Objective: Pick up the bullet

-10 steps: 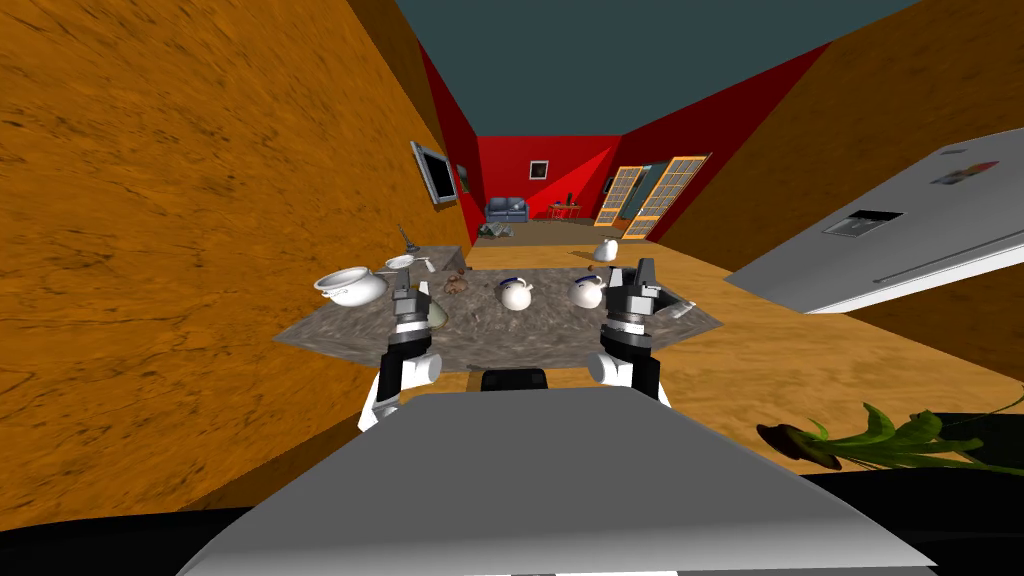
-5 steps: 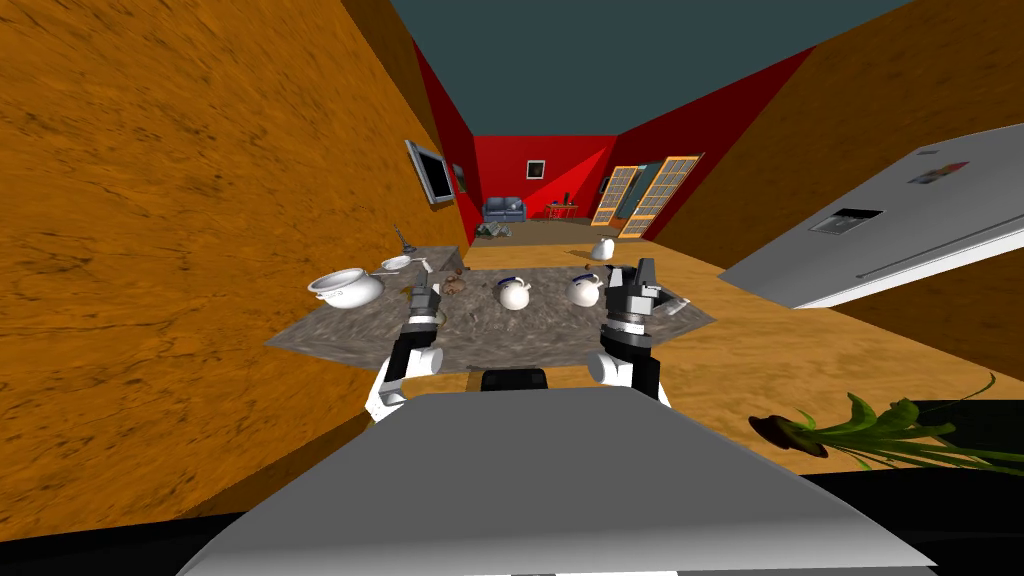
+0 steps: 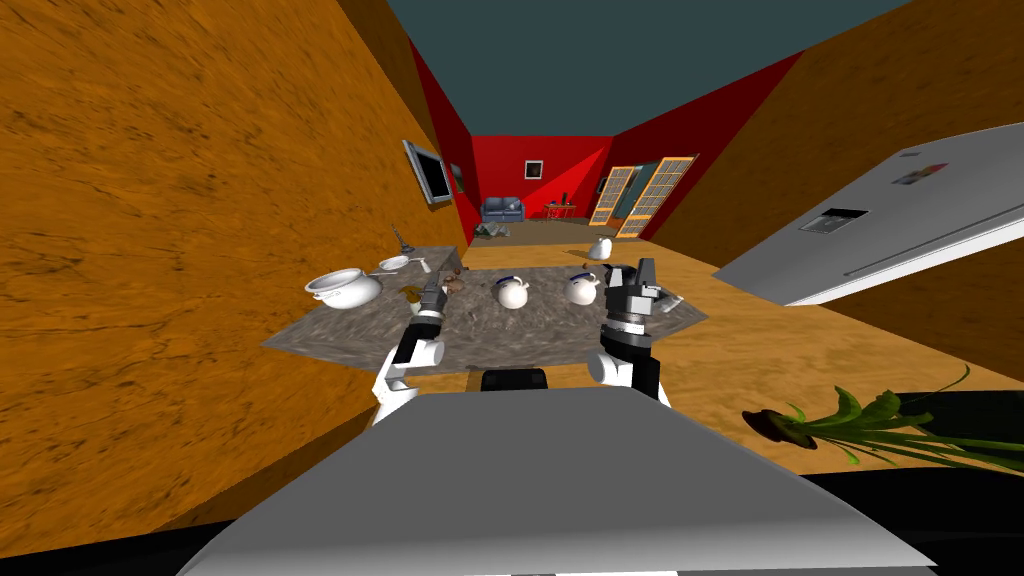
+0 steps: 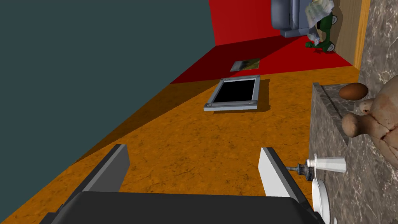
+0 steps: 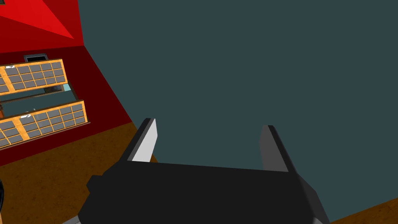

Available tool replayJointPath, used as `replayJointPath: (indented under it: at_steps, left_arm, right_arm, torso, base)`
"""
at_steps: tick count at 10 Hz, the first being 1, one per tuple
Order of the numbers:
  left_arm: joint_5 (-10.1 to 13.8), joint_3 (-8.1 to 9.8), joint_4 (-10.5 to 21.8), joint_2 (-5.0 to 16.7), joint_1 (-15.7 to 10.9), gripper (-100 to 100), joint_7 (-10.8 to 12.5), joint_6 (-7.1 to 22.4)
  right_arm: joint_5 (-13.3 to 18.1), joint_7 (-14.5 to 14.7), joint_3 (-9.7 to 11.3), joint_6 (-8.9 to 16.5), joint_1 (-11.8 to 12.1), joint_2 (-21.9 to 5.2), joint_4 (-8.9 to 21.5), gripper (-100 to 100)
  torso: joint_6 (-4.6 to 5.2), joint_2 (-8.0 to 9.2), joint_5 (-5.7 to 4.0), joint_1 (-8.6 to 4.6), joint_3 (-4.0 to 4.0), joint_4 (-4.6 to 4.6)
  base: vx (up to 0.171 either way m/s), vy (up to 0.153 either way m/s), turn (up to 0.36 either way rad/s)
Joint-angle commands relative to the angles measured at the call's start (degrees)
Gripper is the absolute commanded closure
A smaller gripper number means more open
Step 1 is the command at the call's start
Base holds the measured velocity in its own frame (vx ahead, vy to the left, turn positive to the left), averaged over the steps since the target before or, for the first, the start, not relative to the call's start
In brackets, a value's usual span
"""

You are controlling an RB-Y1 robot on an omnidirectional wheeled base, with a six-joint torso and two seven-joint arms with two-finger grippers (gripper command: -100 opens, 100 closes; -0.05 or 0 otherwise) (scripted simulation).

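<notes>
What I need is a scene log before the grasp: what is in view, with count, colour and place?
table: one, grey marbled, in front of me
teapots: two, white with dark lids, mid-table
pot: one, white, table's left end
egg: one, brown, on a marbled top, left side
screen: one, black in grey frame, left wall
sofa: one, blue, before the far red wall
fridge: one, grey, to my right
plant: one, green, low at my right
left hand: one, grey fingers open, over the table's left part
right hand: one, grey fingers open, raised over the table's right part
</notes>
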Motion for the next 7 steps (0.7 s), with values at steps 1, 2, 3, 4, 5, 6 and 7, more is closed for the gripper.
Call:
replayJointPath:
  at_steps: [1,2,3,4,5,6,7]
  left_arm:
    - [0.2,-0.23,2.8,1.1,-2.5,-100,0.5,2.9]
    - [0.2,-0.23,2.8,1.1,-2.5,-100,0.5,3.6]
    - [0.4,-0.43,5.2,2.1,-4.7,-100,1.0,5.8]
    - [0.4,-0.43,5.3,2.1,-4.7,-100,1.0,6.7]
    - [0.7,-0.66,7.5,3.1,-6.7,-100,1.5,8.5]
    - [0.7,-0.66,8.0,3.1,-7.1,-100,1.5,9.9]
    - [0.9,-0.9,10.4,4.1,-9.3,-100,2.1,11.4]
  right_arm:
    - [0.0,0.0,0.0,0.0,0.0,0.0,0.0,0]
    - [0.0,0.0,0.0,0.0,0.0,0.0,0.0,0]
    - [0.0,0.0,0.0,0.0,0.0,0.0,0.0,0]
    - [0.0,0.0,0.0,0.0,0.0,0.0,0.0,0]
    - [0.0,0.0,0.0,0.0,0.0,0.0,0.0,0]
    - [0.0,0.0,0.0,0.0,0.0,0.0,0.0,0]
    - [0.0,0.0,0.0,0.0,0.0,0.0,0.0,0]
  torso:
    - [0.0,0.0,0.0,0.0,0.0,0.0]
    - [0.01,-0.01,0.0,-0.02,0.0,0.0]
    - [0.0,-0.01,-0.01,-0.02,0.0,0.0]
    - [0.01,0.0,-0.01,-0.03,0.0,0.0]
    - [0.0,0.0,-0.01,-0.03,0.0,0.0]
    - [0.01,0.0,-0.01,-0.05,0.0,0.0]
    - [0.0,-0.01,-0.01,-0.05,0.0,0.0]
  base:
    - [-0.015,-0.017,-0.022]
    - [-0.013,-0.014,-0.02]
    - [-0.014,-0.018,-0.028]
    - [-0.015,-0.017,-0.011]
    - [-0.017,-0.026,-0.026]
    - [-0.013,-0.024,-0.012]
    - [-0.011,-0.025,-0.016]
